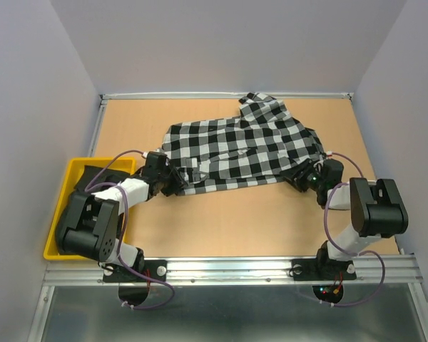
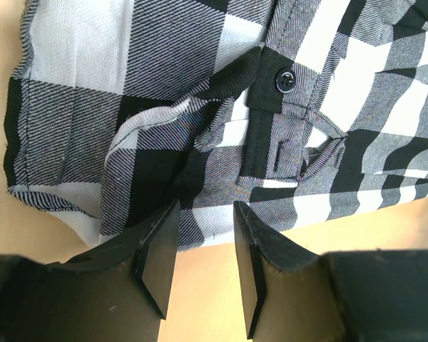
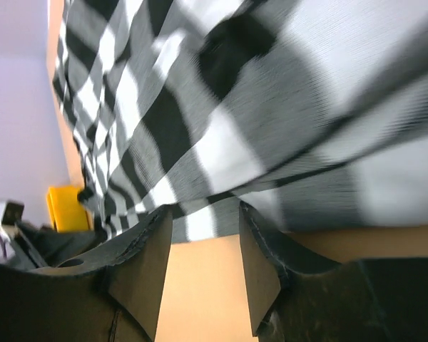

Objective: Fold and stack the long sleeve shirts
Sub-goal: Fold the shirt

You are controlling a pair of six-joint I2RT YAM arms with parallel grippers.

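From above I see the checked shirt (image 1: 242, 146) spread across the middle of the tabletop (image 1: 228, 221). The left pincer (image 1: 172, 184) sits at its lower-left hem and the right pincer (image 1: 299, 174) at its right edge. At far left a yellow bin (image 1: 63, 206) holds black cloth (image 1: 93, 173). Only the left wrist view shows a black button (image 2: 284, 80). Both wrist views show the pincers' jaws parted, bare tabletop between them and the hem at their tips.
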